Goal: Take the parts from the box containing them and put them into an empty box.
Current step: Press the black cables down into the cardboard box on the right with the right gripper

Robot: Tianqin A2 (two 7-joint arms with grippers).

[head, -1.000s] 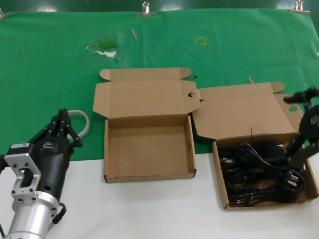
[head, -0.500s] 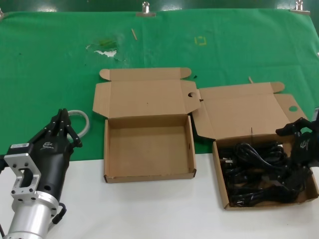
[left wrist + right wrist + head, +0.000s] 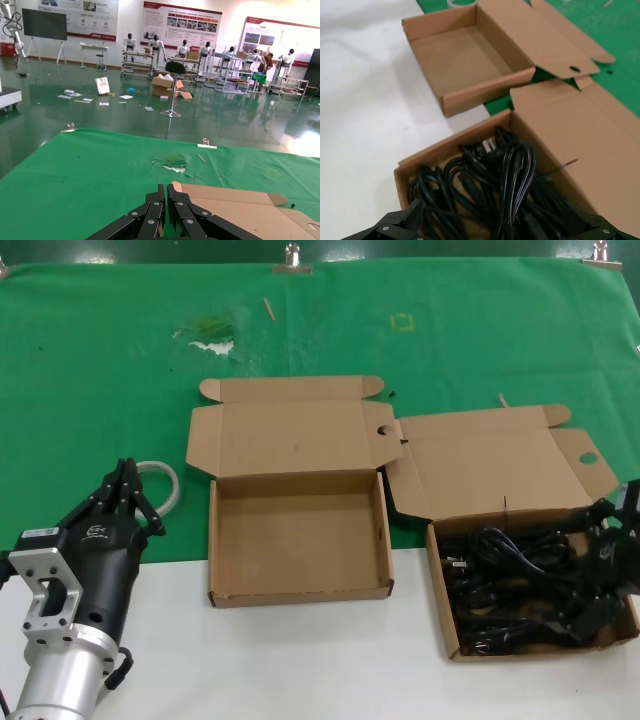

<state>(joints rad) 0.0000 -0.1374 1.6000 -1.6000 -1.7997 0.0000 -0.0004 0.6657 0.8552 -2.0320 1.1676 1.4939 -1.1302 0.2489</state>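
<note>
Black power cords (image 3: 520,585) lie tangled in the right cardboard box (image 3: 540,652), whose lid is folded back. My right gripper (image 3: 600,570) is down inside this box at its right side, over the cords. In the right wrist view its fingers (image 3: 395,226) stand wide apart either side of a cord bundle (image 3: 512,180), open and holding nothing. The empty box (image 3: 297,540) stands open at the middle, also seen in the right wrist view (image 3: 455,60). My left gripper (image 3: 125,480) is parked at the left, shut and empty (image 3: 167,192).
A clear ring of tubing (image 3: 165,485) lies on the green cloth (image 3: 100,360) by the left gripper's tip. The two boxes' lids (image 3: 290,435) lie open toward the back and nearly touch. White table surface (image 3: 300,660) runs along the front.
My right gripper has come down from above the right box's far right edge into the box, onto the cords. The left arm has not moved.
</note>
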